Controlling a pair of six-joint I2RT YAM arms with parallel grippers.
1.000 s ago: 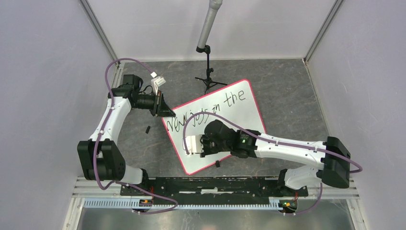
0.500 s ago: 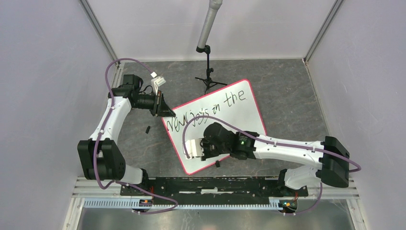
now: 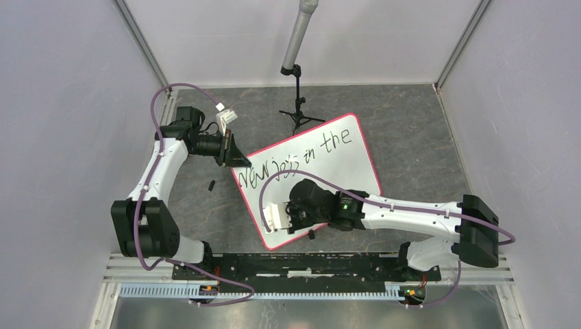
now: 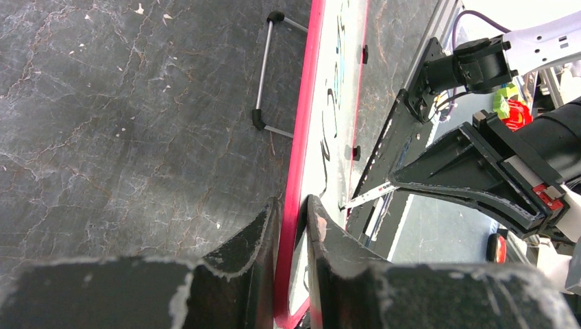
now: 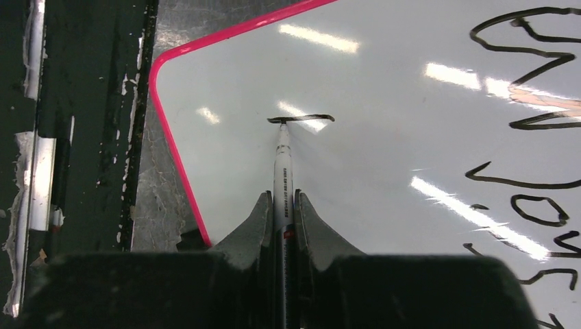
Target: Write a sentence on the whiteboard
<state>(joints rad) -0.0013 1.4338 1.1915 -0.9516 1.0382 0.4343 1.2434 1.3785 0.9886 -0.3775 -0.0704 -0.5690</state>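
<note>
The whiteboard [image 3: 353,171] lies tilted on the dark table, white with a pink-red rim. The sentence [image 3: 301,156] runs across its upper part in black marker. My left gripper [image 3: 236,159] is shut on the board's far-left rim; the left wrist view shows its jaws [image 4: 293,219] clamped on the red rim [image 4: 305,137]. My right gripper [image 3: 272,216] is over the board's near-left corner, shut on a white marker [image 5: 283,164]. The marker's tip touches the board [image 5: 397,82] at the near end of a short fresh black stroke [image 5: 305,118]. Earlier words [image 5: 527,75] show toward the board's far side.
A small black tripod [image 3: 299,113] under a grey pole stands just beyond the board. A small black piece [image 3: 212,184] lies on the table left of the board. A black clip [image 3: 312,234] sits at the board's near edge. The black base rail [image 3: 301,264] runs along the front.
My right gripper with the marker has moved a little toward the near edge, down the board's left side. The left arm and the board have not moved.
</note>
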